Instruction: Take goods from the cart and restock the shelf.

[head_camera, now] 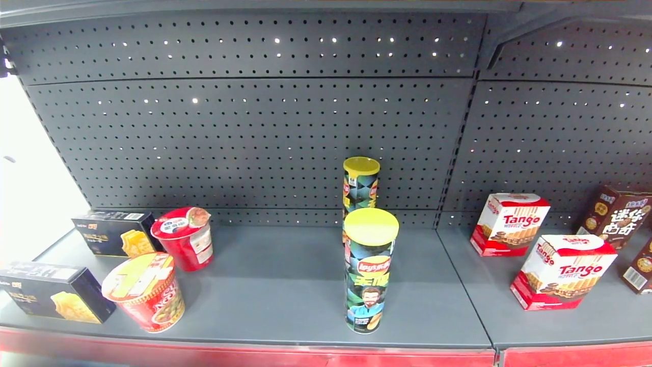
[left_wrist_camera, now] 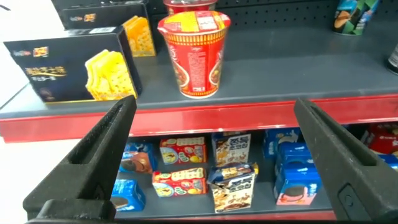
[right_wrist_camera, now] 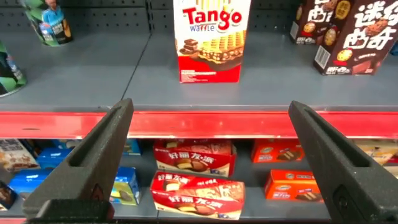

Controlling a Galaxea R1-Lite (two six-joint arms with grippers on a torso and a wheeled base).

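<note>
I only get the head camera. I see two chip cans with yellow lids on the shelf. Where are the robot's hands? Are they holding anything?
Observer: The left gripper is open and empty, in front of the red shelf edge, facing the noodle cup.
Child: And the other one?
Observer: The right gripper is open and empty too, facing a wafer box.
Child: What's under the shelf?
Observer: More snacks: blue boxes below the left side, red boxes below the right.
</note>
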